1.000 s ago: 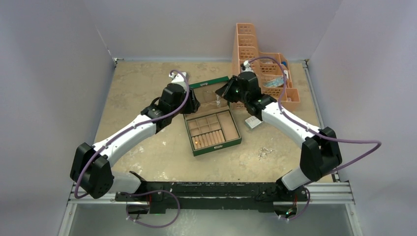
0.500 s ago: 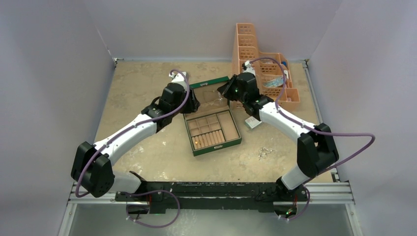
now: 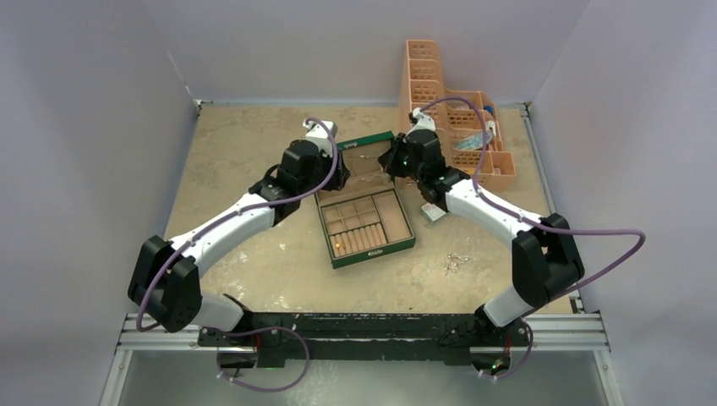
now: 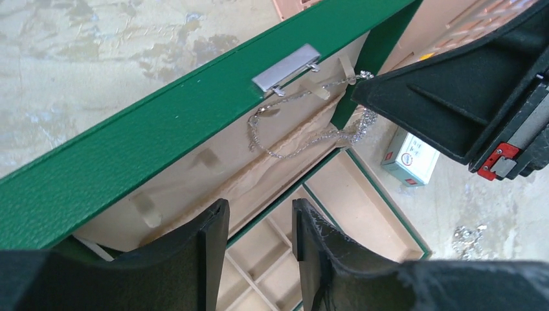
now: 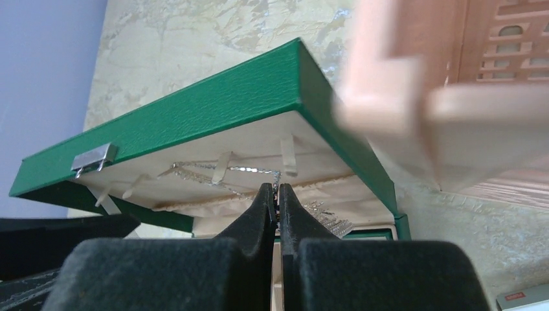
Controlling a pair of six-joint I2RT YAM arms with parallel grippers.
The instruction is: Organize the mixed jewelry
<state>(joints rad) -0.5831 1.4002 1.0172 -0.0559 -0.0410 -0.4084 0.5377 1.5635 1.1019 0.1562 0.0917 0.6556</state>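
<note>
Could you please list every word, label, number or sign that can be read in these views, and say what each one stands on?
Nothing is legible.
Small white box: red patch and a round mark, print too small to read.
Packet in the orange basket: too blurred to read.
Metal clasp on the green box lid: no lettering visible.

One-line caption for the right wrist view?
Right end effector shut, pinching a silvery chain at the tabs inside the green box's raised lid.
</note>
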